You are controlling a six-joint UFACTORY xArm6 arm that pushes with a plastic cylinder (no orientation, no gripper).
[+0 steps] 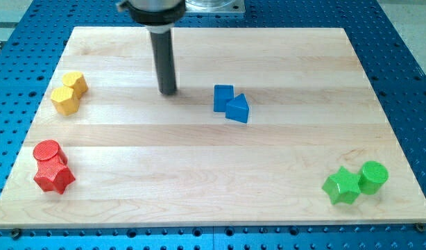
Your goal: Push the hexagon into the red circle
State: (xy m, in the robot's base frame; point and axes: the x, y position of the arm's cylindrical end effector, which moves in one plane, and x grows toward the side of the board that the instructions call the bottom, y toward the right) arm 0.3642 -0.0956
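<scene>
Hexagon [64, 101], one; red circle [46, 150], one

No readable text, labels, brands, numbers or signs anywhere in the camera view. Pale wooden board [213, 160]: bare grain only, no markings. Coloured plastic blocks: plain ridged faces, no lettering. Blue perforated metal table [407, 62]: only rows of holes, no print.
</scene>
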